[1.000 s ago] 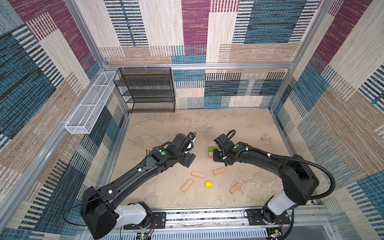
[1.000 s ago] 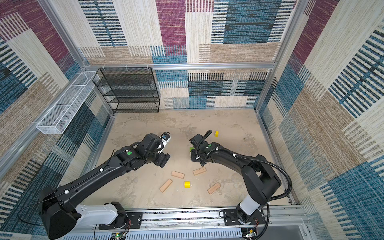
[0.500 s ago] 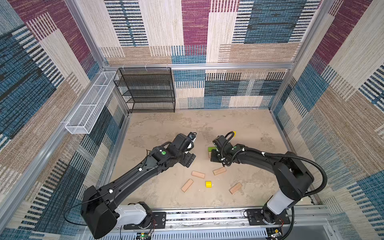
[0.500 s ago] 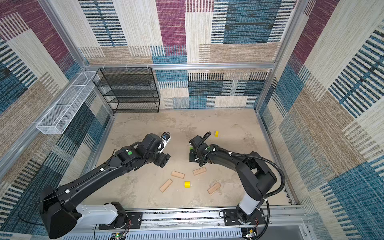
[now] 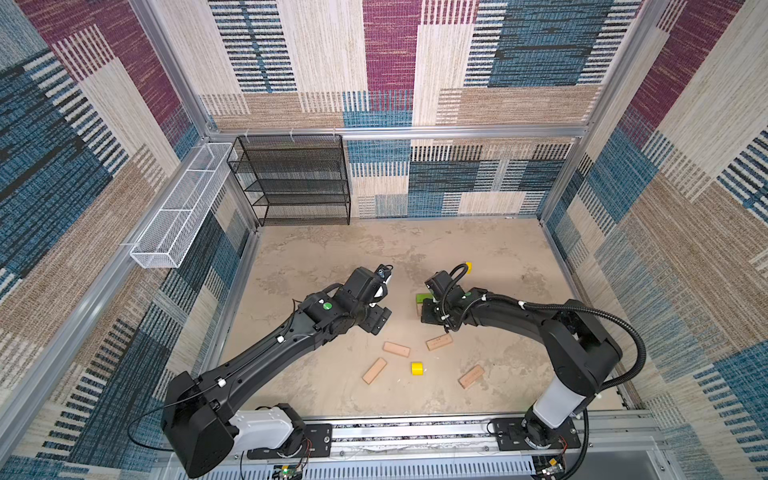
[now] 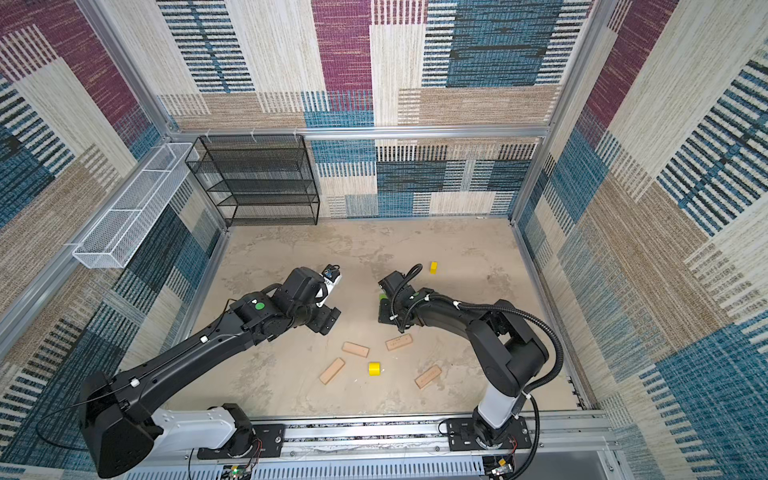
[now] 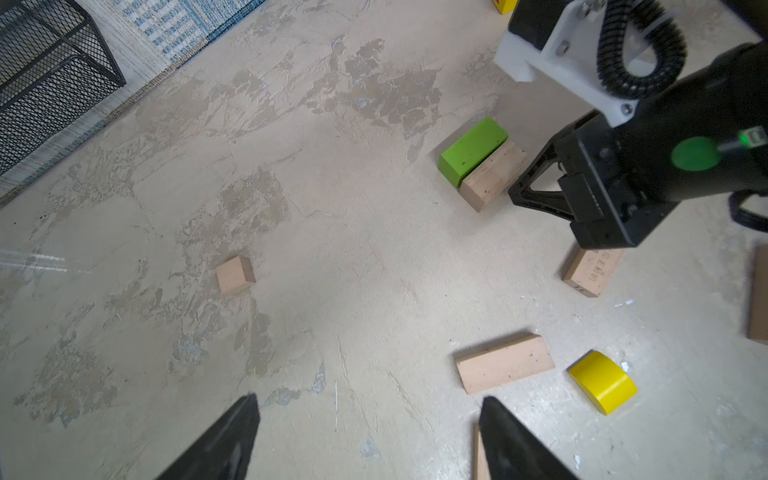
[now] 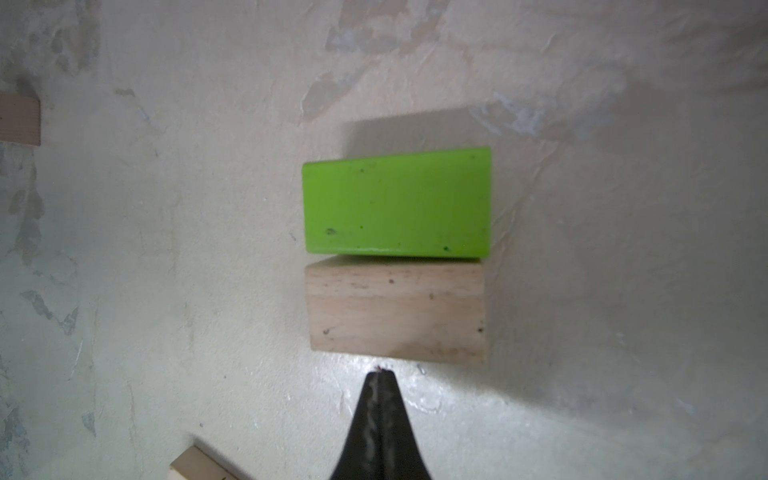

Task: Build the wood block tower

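Mottled beige table [image 5: 332, 257], patchwork-carpet walls [image 5: 390, 54]. A tan block [image 8: 397, 309] touches the green brick [image 8: 397, 201]. The right pincer [image 8: 380, 376], shut and empty, points just beside them; the left pincer [image 7: 369, 401] gapes wide, empty, farther from the brick.

Buried under the right gripper [image 5: 428, 312] in both top views, all but a sliver of the green brick [image 5: 424, 297]; tan block [image 8: 397, 309] touching it hardly seen there. Cut by the left wrist view's edge: yellow piece [image 7: 503, 5] beyond that gripper, far plank [image 7: 759, 295] (print on the half-covered plank [image 7: 590, 272] below that gripper too small to read). Cropped just beside the left gripper [image 7: 368, 400], edge plank [image 7: 477, 457].
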Available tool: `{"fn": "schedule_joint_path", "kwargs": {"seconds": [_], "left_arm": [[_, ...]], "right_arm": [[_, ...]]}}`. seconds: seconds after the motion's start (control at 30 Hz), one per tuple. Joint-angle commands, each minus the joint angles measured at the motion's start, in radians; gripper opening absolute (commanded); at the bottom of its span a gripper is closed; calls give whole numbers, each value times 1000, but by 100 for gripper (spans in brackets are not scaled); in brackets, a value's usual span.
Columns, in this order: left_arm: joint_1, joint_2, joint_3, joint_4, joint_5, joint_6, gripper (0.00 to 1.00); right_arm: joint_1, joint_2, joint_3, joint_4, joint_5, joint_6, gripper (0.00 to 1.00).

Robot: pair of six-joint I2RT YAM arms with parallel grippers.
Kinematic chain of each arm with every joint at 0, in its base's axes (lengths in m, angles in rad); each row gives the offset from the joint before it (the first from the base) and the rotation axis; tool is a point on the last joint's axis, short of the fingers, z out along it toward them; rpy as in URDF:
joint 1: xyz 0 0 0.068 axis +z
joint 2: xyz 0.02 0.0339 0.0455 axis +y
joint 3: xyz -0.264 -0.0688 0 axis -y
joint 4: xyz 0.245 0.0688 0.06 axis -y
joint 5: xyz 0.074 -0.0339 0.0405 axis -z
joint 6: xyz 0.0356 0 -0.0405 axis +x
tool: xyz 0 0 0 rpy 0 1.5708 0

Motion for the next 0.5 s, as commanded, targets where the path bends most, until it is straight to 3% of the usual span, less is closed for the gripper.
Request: {"fn": "schedule_joint_path", "kwargs": {"seconds": [0.0, 0.47], "left_arm": [[1, -6, -5, 8, -14, -4, 88], [4, -7, -7, 10, -11, 0, 88]], "right_arm": [[-1, 4, 8, 17, -6, 4, 1], [-6, 19, 33, 2, -6, -8, 0]]}}
